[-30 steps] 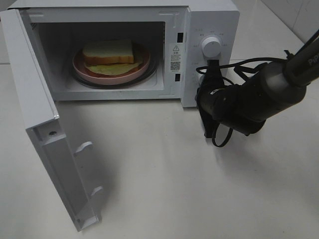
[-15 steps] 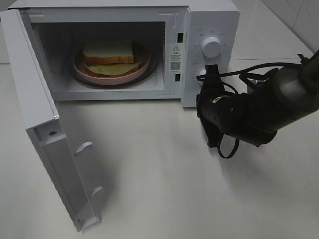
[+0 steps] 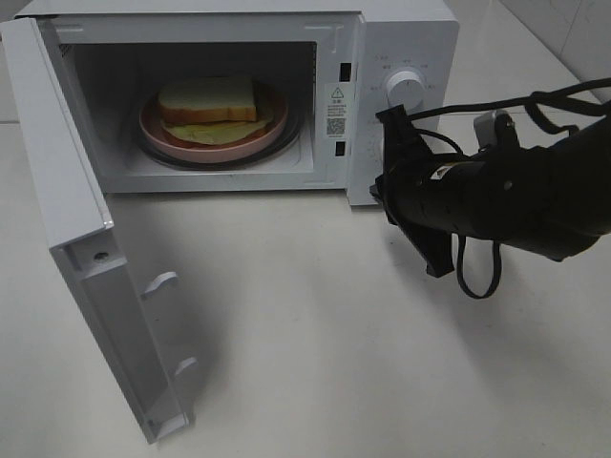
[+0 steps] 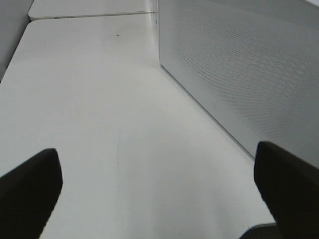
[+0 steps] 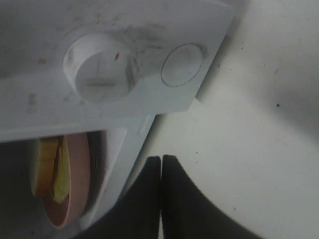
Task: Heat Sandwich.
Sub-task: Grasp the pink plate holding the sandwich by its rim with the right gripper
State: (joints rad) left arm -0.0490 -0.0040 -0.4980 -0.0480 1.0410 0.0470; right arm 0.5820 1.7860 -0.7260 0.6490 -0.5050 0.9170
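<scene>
- High camera looks down from the near side on the boxy white microwave oven (image 3: 420,38) and white tabletop (image 3: 315,324).
- Left wrist camera, low, skims that tabletop beside the oven's perforated wall (image 4: 239,64).
- Right wrist camera, close on its control panel (image 5: 149,94).

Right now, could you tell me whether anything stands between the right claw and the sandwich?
No loose object does. The microwave door hangs wide open, and the sandwich lies inside on its pink plate. The shut right claw sits before the control panel, so the opening's right frame lies partly between them.
</scene>
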